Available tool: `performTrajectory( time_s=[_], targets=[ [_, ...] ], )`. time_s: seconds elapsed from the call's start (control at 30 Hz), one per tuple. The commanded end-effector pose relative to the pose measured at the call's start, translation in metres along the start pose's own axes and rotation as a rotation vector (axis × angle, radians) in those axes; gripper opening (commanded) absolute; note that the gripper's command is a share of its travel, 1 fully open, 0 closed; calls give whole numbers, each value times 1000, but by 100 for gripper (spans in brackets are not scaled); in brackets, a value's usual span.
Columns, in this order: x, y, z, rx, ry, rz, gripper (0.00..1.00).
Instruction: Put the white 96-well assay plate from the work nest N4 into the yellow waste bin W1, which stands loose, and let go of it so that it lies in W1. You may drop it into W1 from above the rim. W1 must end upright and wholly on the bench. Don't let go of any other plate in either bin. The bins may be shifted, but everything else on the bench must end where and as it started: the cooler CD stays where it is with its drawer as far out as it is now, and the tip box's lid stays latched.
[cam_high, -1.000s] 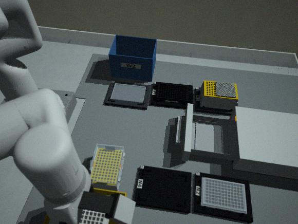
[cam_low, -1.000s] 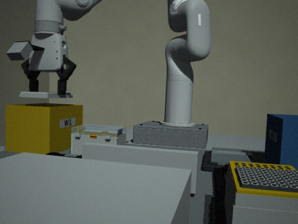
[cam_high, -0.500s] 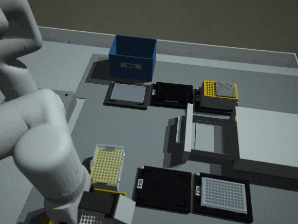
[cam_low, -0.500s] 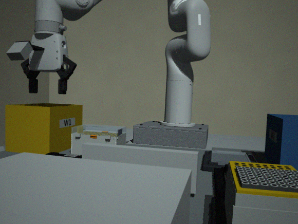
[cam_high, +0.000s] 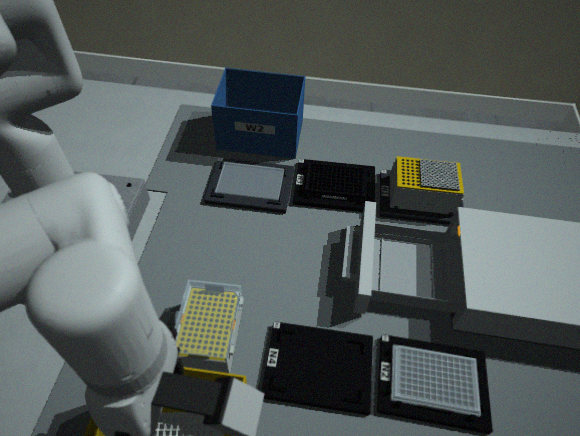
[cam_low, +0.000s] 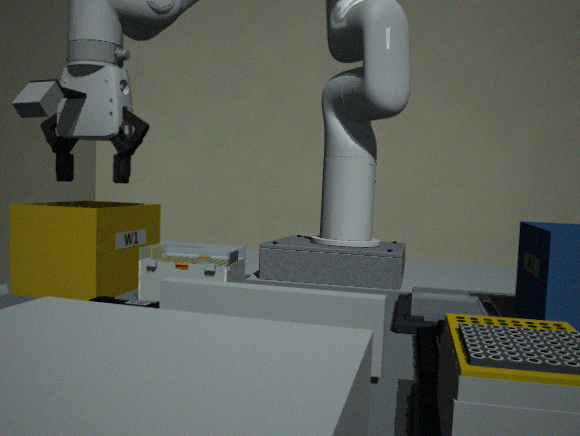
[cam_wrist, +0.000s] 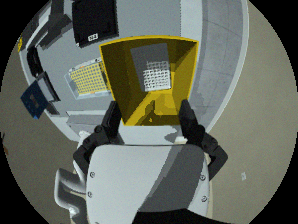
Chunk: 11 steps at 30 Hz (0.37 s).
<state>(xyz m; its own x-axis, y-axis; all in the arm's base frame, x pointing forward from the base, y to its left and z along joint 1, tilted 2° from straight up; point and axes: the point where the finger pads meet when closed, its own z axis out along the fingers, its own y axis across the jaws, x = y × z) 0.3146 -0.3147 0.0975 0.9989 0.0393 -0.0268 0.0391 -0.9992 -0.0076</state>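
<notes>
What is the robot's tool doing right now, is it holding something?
Tool: open and holding nothing, above the yellow bin W1. The white plate lies inside the bin.

White 96-well plate (cam_wrist: 157, 75) lying inside upright yellow bin W1 (cam_wrist: 120, 90).

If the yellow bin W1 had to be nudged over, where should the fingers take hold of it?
Probably one upright wall of W1 at its open rim, coming straight down from above, one finger inside and one outside. The walls look thin and the open gripper hangs right above.
</notes>
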Motion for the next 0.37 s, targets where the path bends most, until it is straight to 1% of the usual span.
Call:
performTrajectory(
  time_s=[0.0, 0.3, 0.33],
  targets=[
    [1, 1, -2, -3, 3, 0, 100],
    [17, -40, -13, -3, 3, 0, 100],
    [17, -40, -13, -3, 3, 0, 100]
  ],
)
